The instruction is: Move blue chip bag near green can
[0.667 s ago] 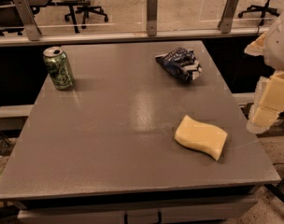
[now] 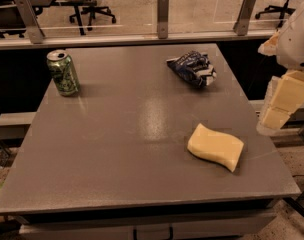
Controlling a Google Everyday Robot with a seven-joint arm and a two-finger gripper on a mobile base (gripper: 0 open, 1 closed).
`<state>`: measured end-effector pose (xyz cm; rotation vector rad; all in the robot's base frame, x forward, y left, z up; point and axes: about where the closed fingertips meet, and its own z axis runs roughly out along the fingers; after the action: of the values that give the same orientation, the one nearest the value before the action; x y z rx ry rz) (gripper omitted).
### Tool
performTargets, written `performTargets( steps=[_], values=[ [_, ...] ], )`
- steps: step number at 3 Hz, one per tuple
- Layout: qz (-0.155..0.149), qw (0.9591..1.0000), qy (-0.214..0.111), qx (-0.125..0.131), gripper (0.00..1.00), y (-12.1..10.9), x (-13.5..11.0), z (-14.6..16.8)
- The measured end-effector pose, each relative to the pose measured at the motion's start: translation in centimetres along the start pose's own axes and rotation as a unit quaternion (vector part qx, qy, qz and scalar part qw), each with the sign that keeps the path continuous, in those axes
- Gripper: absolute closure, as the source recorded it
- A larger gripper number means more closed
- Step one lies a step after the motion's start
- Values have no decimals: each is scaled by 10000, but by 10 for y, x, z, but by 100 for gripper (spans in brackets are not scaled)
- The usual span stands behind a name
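End effector [image 2: 278, 111] hangs off the right edge of the desk [image 2: 127, 134], outside the rim, roughly level with the desk's middle depth. Open or closed: cannot tell from this view. It has hold of nothing on the task list (bag, can and sponge all sit on the desk, apart from it).

Blue chip bag [image 2: 193, 68] lies crumpled at the back right of the desk, to the left of the end effector and farther back, with the desk's right edge between them. Its long axis runs on a slant, from back-left to front-right, so the front-right end is the nearer one.

Green can [image 2: 63, 73] stands upright at the back left, well apart from the bag and about level with it in depth. A yellow sponge [image 2: 215, 146] sits front right, nearer the end effector than the bag but not between bag and can.

Judgement: reach goes in leftward and back. The carry afterwards is a mostly straight leftward sweep along the rear of the desk.
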<state>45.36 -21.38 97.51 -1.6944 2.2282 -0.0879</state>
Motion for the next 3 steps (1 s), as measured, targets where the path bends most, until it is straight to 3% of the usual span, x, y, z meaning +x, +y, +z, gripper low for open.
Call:
performTargets(
  steps=[2, 3],
  values=[
    [633, 9973, -293, 212, 0, -73, 2, 39],
    [1084, 9917, -620, 304, 0, -112, -3, 64]
  ],
)
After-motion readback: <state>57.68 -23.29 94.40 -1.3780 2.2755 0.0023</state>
